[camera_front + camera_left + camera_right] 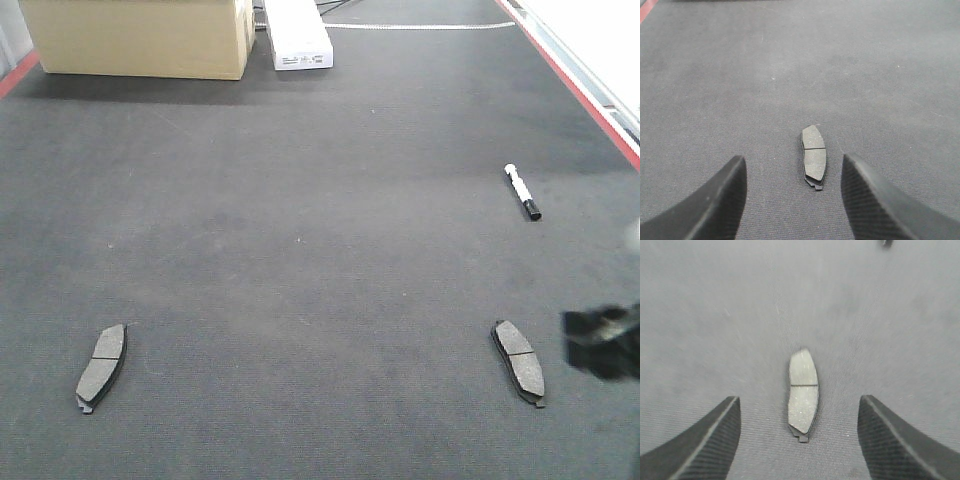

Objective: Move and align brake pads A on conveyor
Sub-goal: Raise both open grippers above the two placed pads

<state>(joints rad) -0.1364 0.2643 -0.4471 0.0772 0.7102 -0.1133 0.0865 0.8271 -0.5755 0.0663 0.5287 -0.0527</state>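
On the conveyor (320,250), the left brake pad (102,368) lies at 7 o'clock and the right brake pad (519,362) at 5. The left pincer (792,167) and right pincer (799,405) are released, facing them. Stiff, dense, thin: probably pinch across the width, mid-groove.

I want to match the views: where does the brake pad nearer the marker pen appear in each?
Front view: brake pad, lower right.
Left wrist: not in it.
Right wrist: centre of the picture.
Shared landmark: marker pen, beyond the pad, cut by the top edge in the right wrist view.
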